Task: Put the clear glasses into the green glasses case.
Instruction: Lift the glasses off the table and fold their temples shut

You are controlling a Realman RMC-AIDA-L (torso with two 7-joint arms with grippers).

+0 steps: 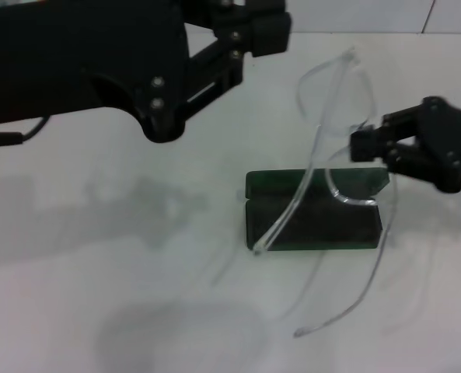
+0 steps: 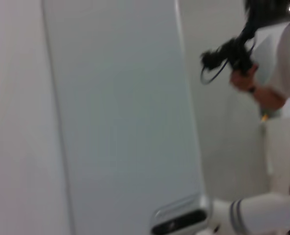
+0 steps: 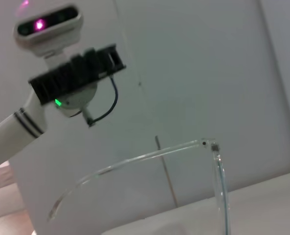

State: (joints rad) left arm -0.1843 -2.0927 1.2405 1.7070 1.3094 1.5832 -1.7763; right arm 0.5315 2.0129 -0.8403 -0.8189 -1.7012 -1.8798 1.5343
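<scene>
Right gripper [image 1: 361,144] is clenching the clear glasses [image 1: 340,109] at the lens edge, at about 3 o'clock in the head view, and is holding them in the air above the table [image 1: 98,311]. Lens is standing tilted upward toward 12 o'clock. One clear arm is slanting down toward 7 o'clock, its tip touching or resting just over the front left corner of the green glasses case [image 1: 316,210]. Second arm is hanging past the case's right end and curving toward 6 o'clock, its tip lying over the table in front of the case. In the right wrist view the glasses [image 3: 149,156] are showing as a thin clear arm joined at a hinge, with no fingers visible.

Green glasses case is lying open near the centre of the table, lid toward 12 o'clock, dark lining facing up.

Left gripper [image 1: 246,31] is hovering high at 11 o'clock, well apart from the case; its fingers are nearly closed.

Step in hand, by judgement: holding the glasses above the case while the left gripper comes over. Next move is calling for gripping the frame with the left gripper too and keeping the glasses held above the case.

No lettering is readable on the case.
</scene>
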